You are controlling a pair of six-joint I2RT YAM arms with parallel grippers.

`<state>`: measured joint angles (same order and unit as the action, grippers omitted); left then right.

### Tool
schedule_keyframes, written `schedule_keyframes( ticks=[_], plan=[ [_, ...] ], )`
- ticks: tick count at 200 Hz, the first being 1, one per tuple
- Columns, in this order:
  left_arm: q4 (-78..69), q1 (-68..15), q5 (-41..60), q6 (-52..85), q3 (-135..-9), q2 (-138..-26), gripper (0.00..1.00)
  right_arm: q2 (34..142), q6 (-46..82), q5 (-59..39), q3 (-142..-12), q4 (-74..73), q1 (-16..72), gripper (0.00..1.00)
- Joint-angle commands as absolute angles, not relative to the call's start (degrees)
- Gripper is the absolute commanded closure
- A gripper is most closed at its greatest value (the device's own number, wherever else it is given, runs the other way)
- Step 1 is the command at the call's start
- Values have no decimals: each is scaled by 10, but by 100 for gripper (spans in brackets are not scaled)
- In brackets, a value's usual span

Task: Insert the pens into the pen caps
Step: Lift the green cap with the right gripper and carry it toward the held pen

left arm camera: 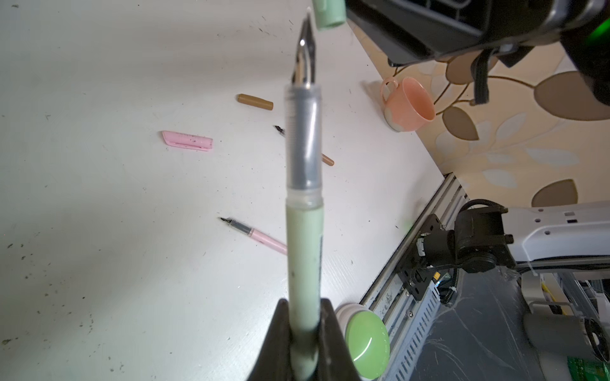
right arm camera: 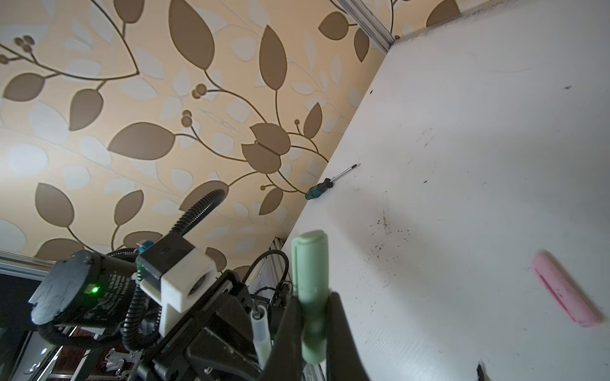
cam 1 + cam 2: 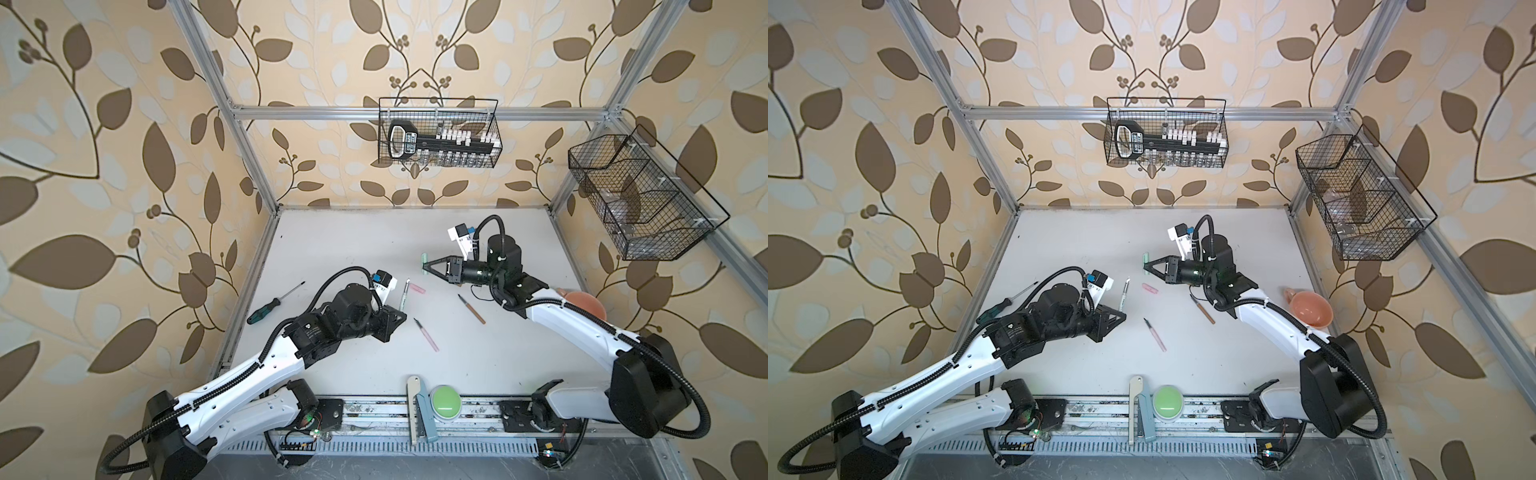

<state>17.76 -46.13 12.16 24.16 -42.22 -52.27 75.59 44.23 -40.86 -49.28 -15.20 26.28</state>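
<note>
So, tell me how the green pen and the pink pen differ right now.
The green pen is clamped by the left gripper, up off the table; the pink pen lies loose and flat on it. The green pen's barrel is pale green, the pink pen's pink. Both are uncapped, dark nibs bare.

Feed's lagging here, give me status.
Left end effector shut on green pen. Right end effector shut on green cap. Pen and cap apart; nothing between.
</note>
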Motion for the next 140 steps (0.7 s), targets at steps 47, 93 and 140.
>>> schedule_keyframes(
  ticks=[47, 93, 140],
  plan=[
    [95, -482, 160, 246, -433, -539, 100, 695, 516, -325, -439, -244, 277, 94],
    [81, -507, 159, 244, -437, -543, 99, 679, 526, -300, -433, -260, 280, 94],
    [75, -521, 148, 210, -439, -548, 100, 640, 525, -273, -427, -262, 282, 94]
  ],
)
